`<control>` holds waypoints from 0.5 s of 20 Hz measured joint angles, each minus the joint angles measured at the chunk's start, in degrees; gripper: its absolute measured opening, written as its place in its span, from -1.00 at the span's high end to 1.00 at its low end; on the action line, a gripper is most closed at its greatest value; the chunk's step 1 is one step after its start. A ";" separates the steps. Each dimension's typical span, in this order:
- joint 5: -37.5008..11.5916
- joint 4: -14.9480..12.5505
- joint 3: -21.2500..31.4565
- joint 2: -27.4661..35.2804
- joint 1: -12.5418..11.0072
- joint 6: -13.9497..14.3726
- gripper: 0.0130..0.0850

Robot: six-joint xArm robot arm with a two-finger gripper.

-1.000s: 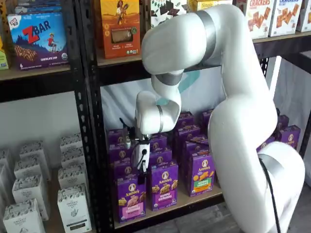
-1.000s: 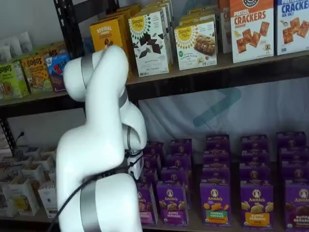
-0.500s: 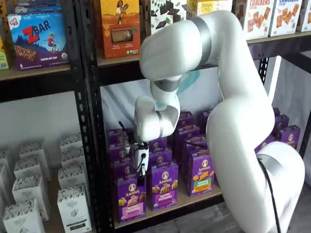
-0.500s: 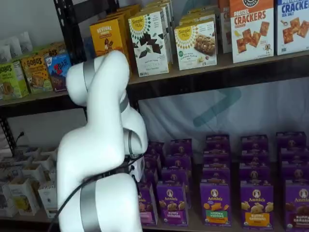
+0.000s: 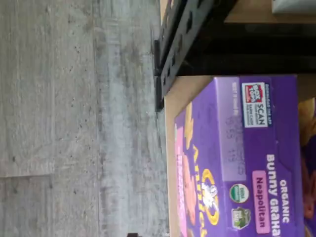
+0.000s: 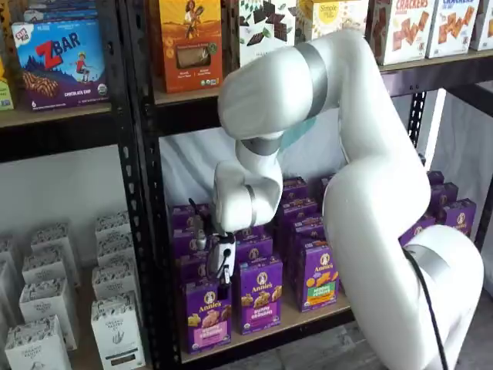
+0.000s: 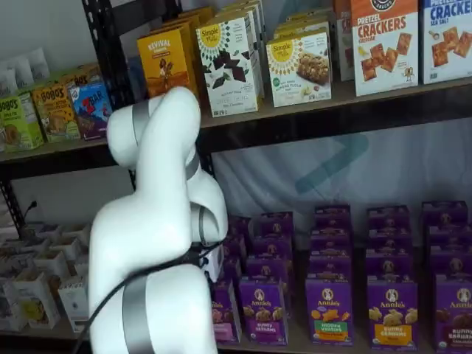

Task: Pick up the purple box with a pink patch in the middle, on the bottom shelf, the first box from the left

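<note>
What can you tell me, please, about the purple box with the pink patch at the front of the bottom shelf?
The upright purple cardboard box with a pink patch stands at the front edge of the tan wooden bottom shelf, beside a black perforated post. Its front shows a round white logo, a tan snack picture and the pink patch below. The wrist view shows its top, printed "Neapolitan". More purple boxes stand behind and beside it. The robot's hand hangs just above it; contact is unclear.

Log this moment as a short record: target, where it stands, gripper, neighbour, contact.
target: upright purple cardboard box with a pink patch
location: front of the light tan bottom shelf board, beside the black perforated steel post
gripper: white gripper body with black fingers just above the target; opening not visible
neighbour: purple box with white-lettered patch
contact: none visible
</note>
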 joint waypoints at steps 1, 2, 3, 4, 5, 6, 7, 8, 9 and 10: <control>-0.07 -0.03 -0.44 0.38 -0.02 0.01 -1.00; -0.12 -0.24 -0.87 0.76 -0.05 0.18 -1.00; -0.18 -0.64 -1.29 1.14 -0.08 0.53 -1.00; -0.22 -1.42 -1.80 1.60 -0.17 1.19 -1.00; -0.22 -2.31 -2.37 2.12 -0.28 1.90 -1.00; -0.19 -2.91 -2.74 2.47 -0.38 2.38 -1.00; -0.20 -3.56 -3.08 2.82 -0.48 2.90 -1.00; -0.35 -4.38 -3.46 3.26 -0.60 3.52 -1.00; -0.44 -4.88 -3.80 3.64 -0.70 3.89 -1.00; -0.46 -5.24 -4.14 3.99 -0.80 4.13 -1.00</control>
